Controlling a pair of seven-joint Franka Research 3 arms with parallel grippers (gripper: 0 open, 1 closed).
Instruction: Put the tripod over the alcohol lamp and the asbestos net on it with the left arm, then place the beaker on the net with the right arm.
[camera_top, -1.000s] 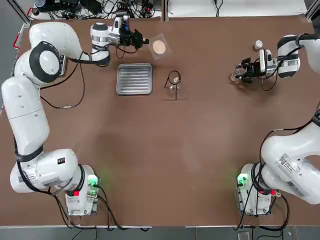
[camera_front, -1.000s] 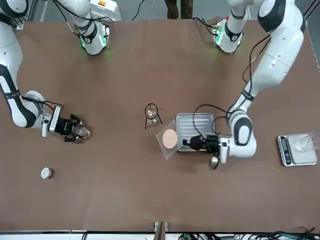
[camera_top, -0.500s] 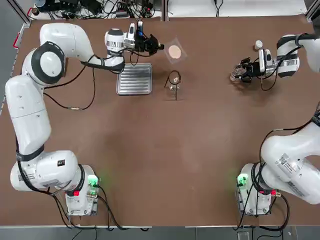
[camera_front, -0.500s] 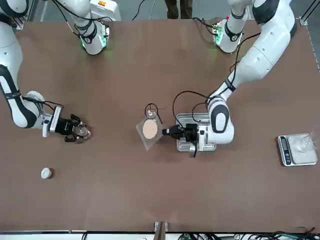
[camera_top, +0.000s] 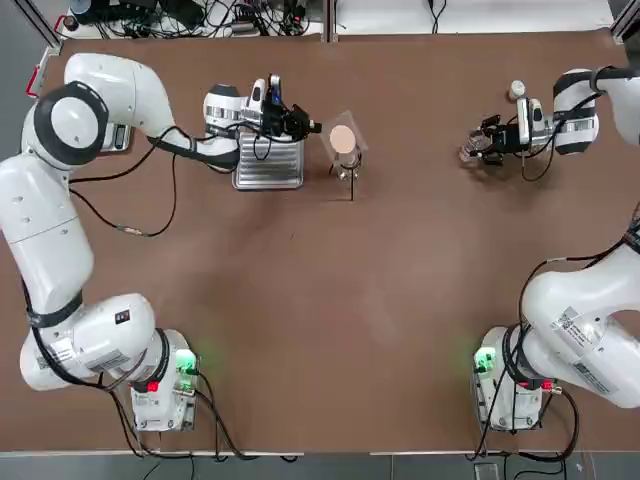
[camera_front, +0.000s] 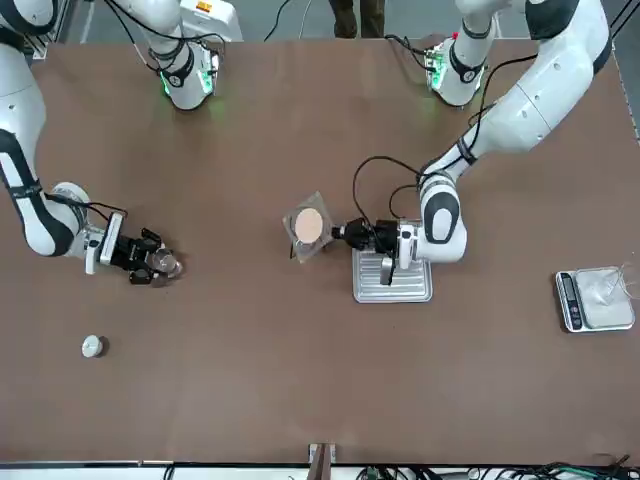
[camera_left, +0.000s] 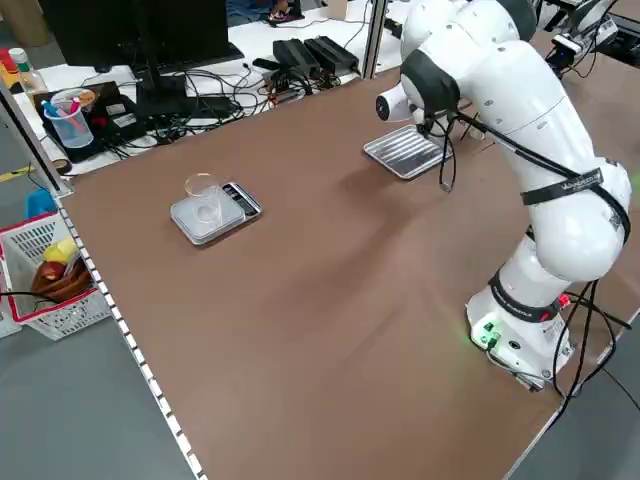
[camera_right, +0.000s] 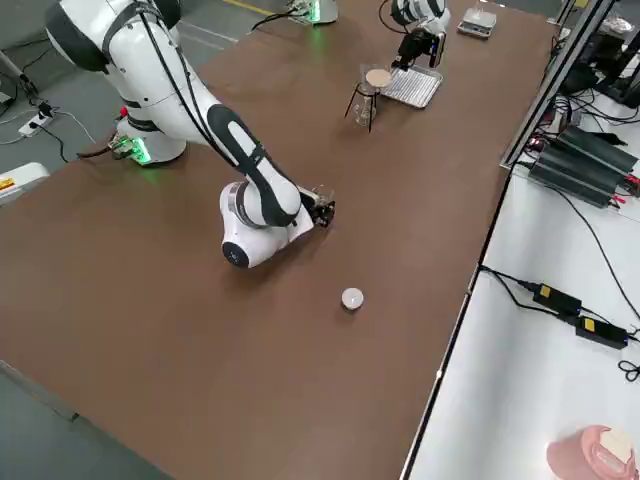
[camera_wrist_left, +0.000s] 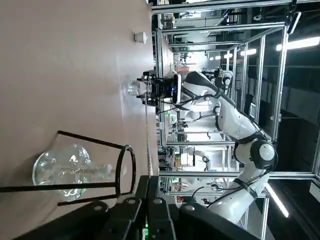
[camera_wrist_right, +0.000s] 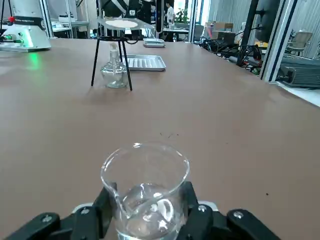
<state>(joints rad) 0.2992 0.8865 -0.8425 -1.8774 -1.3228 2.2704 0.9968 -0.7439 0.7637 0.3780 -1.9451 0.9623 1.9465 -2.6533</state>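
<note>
Sitting over the tripod (camera_top: 347, 163), the asbestos net (camera_top: 343, 139) is pinched by one edge in the closed left end effector (camera_top: 312, 128), its tan-pink disc facing up. The mesh looks slightly tilted, and whether it already rests on the ring or hangs just above it cannot be told from these views. Under the ring stands the alcohol lamp (camera_wrist_right: 114, 73), clear glass, framed by the tripod's slim black legs.

Just beside the tripod, on the left arm's side, lies a ribbed silver tray (camera_top: 268, 165); the left end effector reaches across its far edge toward the net.

Well apart on the right side of the worktop (camera_top: 350, 300), the right end effector (camera_top: 478, 146) is closed around the beaker (camera_wrist_right: 146, 190). That open-topped glass stands upright between the fingers (camera_wrist_right: 196, 214), low at the worktop, and appears to hold nothing. A small white cap lies near it, toward the far edge.

At the far left side of the worktop a grey scale (camera_left: 214, 212) carries a clear glass cup (camera_left: 203, 193).

Between tripod and beaker the brown surface lies open, as does the broad stretch toward the arm bases.
</note>
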